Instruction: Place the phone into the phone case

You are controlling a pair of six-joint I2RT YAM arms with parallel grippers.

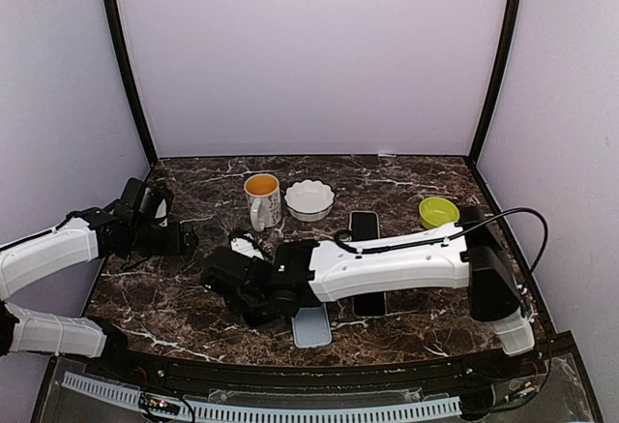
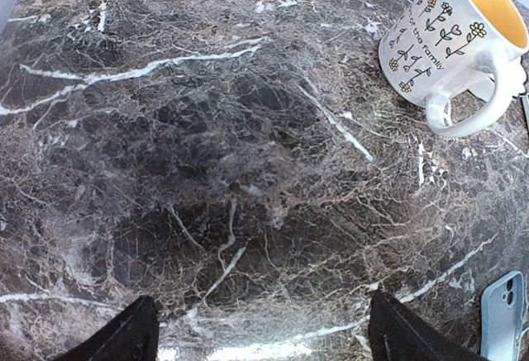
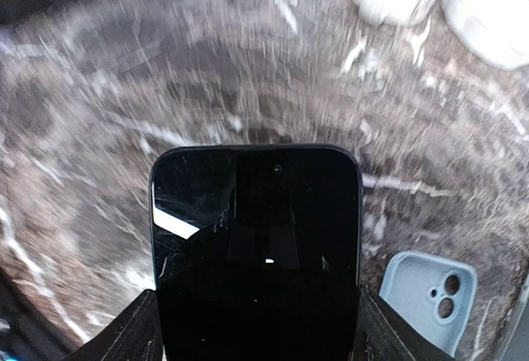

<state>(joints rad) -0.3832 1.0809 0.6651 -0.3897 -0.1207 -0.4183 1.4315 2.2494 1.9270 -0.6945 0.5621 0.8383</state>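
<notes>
Right pincer [image 3: 258,340] clamps the phone [image 3: 256,245] edgewise; we should keep it level, aligning it over the case [image 3: 427,295] beside that pincer. Left pincer [image 2: 256,336] gapes, empty.

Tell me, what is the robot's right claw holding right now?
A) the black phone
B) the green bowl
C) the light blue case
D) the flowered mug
A: the right wrist view shows the black phone clamped between the fingers of the right gripper, with the light blue case lying on the table beside it.
</notes>
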